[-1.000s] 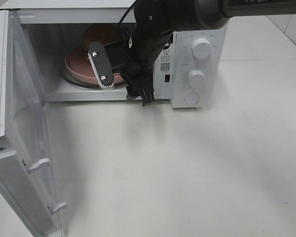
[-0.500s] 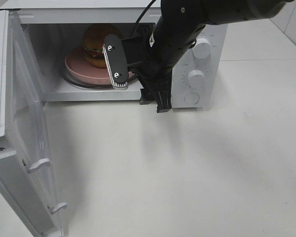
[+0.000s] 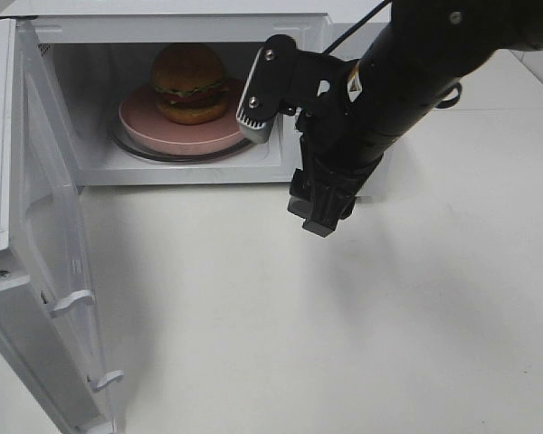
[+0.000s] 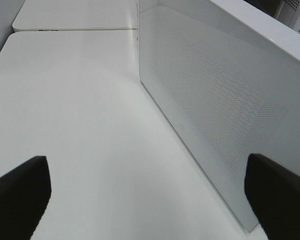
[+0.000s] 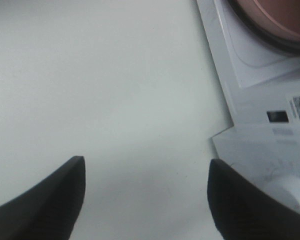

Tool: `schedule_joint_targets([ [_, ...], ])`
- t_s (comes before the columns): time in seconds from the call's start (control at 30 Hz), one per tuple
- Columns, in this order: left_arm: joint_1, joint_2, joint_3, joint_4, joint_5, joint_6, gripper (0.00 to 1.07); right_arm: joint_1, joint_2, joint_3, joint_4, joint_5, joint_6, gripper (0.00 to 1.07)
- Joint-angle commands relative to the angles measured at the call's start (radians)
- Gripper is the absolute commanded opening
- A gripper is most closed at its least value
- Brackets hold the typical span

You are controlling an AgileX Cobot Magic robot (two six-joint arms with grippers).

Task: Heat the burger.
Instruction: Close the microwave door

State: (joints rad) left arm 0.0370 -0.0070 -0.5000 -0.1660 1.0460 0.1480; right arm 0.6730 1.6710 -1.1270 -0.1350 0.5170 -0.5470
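right gripper [image 5: 146, 165] backed out; spread, empty | burger [image 3: 188, 80] on plate [image 3: 149, 128] in microwave [image 3: 163, 25]

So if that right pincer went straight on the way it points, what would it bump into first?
Most likely the bare white table, just in front of the open microwave. The right pincer points down at it, open and empty, with nothing in between, though depth is hard to judge.

Plain white matte worktop [image 3: 362, 353] under right tool [image 3: 288, 174]; white boxy microwave oven [image 3: 163, 7] sits on it just behind tool, w/ door [image 3: 45, 271] open.
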Motion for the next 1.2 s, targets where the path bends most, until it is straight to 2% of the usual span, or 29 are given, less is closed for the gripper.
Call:
schedule_joint_targets([
  [0.03,-0.006,-0.019,0.003,-0.006,-0.008,-0.002,1.0,0.001,-0.059,0.042,0.005,0.003,0.141,0.69],
  [0.07,-0.006,-0.019,0.003,-0.006,-0.008,-0.002,1.0,0.001,-0.099,0.071,0.005,0.003,0.241,0.69],
  [0.17,-0.006,-0.019,0.003,-0.006,-0.008,-0.002,1.0,0.001,-0.166,0.119,0.005,0.024,0.349,0.7],
  [0.33,-0.006,-0.019,0.003,-0.006,-0.008,-0.002,1.0,0.001,-0.261,0.195,0.011,0.133,0.461,0.75],
  [0.57,-0.006,-0.019,0.003,-0.006,-0.008,-0.002,1.0,0.001,-0.381,0.282,0.011,0.243,0.49,0.76],
  [0.7,-0.006,-0.019,0.003,-0.006,-0.008,-0.002,1.0,0.001,-0.513,0.344,0.005,0.305,0.503,0.76],
  [0.9,-0.006,-0.019,0.003,-0.006,-0.008,-0.002,1.0,0.001,-0.687,0.379,0.005,0.36,0.521,0.76],
  [1.2,-0.006,-0.019,0.003,-0.006,-0.008,-0.002,1.0,0.001,-0.891,0.379,0.005,0.45,0.568,0.76],
])
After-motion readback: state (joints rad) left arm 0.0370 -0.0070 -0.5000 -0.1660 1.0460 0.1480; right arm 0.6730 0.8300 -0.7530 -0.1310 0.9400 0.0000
